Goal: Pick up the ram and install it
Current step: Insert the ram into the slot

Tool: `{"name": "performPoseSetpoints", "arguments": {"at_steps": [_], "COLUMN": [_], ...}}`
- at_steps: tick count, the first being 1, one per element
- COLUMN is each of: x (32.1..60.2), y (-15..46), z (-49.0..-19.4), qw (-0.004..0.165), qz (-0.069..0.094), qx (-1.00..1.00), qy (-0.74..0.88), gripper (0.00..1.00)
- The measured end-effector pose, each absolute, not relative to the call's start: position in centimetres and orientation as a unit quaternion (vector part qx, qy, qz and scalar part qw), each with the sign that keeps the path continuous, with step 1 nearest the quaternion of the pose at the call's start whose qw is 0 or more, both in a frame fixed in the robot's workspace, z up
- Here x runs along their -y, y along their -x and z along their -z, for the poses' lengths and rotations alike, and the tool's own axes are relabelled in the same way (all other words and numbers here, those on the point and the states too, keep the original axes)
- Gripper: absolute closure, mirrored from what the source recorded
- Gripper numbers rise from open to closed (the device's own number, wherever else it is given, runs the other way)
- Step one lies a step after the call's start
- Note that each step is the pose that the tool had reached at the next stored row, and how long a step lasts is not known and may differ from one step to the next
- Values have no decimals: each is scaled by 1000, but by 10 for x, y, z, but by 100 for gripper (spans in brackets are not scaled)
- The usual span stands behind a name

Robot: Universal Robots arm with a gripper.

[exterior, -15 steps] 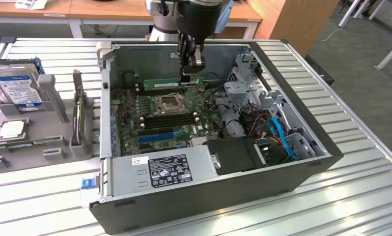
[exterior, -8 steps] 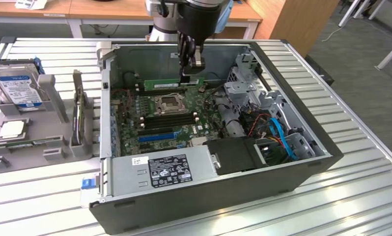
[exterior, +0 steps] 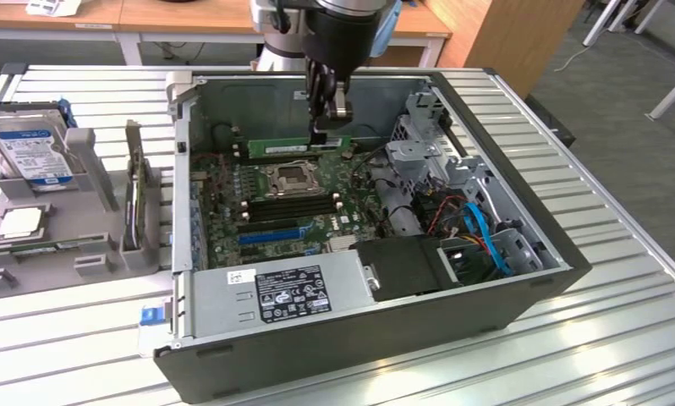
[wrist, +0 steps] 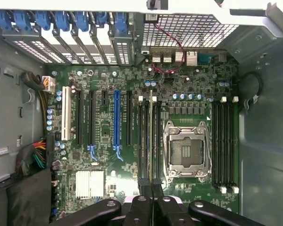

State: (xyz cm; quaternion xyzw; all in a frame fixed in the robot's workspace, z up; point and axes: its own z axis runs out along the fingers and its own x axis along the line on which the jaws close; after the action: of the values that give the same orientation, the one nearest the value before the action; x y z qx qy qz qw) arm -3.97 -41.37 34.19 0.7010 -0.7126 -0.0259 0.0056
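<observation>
The ram (exterior: 287,149) is a thin green stick held level between its middle and one end, inside the open computer case (exterior: 371,355). My gripper (exterior: 331,134) is shut on it. It hangs above the motherboard, over the memory slots between the CPU socket (exterior: 290,178) and the blue slot. In the wrist view the ram (wrist: 151,136) shows edge-on as a thin line running out from my gripper (wrist: 151,184). It lies along a bank of black memory slots (wrist: 144,136) beside the CPU socket (wrist: 186,150). I cannot tell whether it touches a slot.
A second bank of memory slots (wrist: 224,141) lies on the socket's other side. A blue slot (wrist: 116,117) and black expansion slots sit further along. The power supply (exterior: 281,292) fills the case's near end. A hard drive (exterior: 33,152) and a green card (exterior: 134,194) stand in a grey rack at the exterior view's left.
</observation>
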Motion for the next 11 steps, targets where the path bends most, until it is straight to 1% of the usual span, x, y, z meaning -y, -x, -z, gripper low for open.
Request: {"name": "performPoseSetpoints", "arguments": {"at_steps": [11], "x": [414], "y": [40], "z": [-337], "qw": [6], "qz": [26], "qx": [713], "qy": [-701], "gripper": [88]}}
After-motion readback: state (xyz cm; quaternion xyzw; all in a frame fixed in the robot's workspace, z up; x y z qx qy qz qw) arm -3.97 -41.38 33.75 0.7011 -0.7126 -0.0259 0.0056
